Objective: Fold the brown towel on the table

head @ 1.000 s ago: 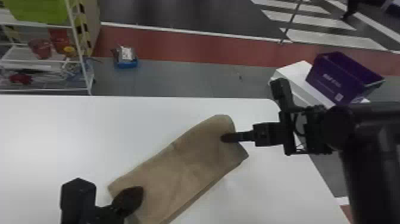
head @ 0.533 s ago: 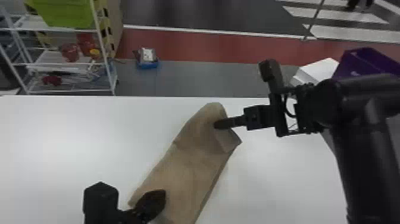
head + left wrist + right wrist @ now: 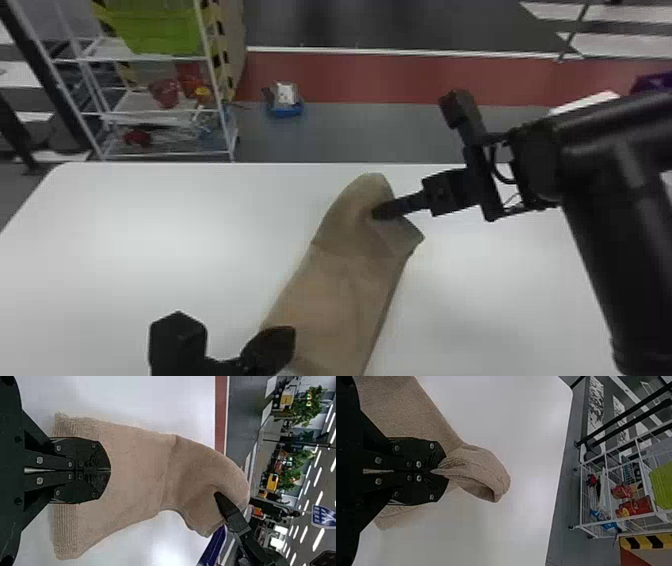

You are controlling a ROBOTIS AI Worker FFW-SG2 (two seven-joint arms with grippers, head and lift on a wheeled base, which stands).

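Note:
The brown towel [image 3: 330,300] lies in a long band on the white table, its far end raised and bent over. My right gripper [image 3: 377,214] holds that end from the right side; in the right wrist view the right gripper [image 3: 440,471] is shut on a pinched fold of the towel [image 3: 480,471]. My left gripper [image 3: 270,345] is at the near part's left edge. From the left wrist view, the left gripper [image 3: 104,470] has its fingers together over the towel [image 3: 130,463]; whether cloth is between them cannot be told.
White table surface [image 3: 150,240] extends left of the towel and to its right. Beyond the back edge stand a wire shelf [image 3: 165,112] with a green bin [image 3: 160,30] and a small blue item [image 3: 286,107] on the floor. A purple box [image 3: 652,82] shows at the far right.
The head view has turned left. Against the room, my right gripper has moved left and away with the towel's far end, swinging the towel lengthwise. My left gripper stays at the near part.

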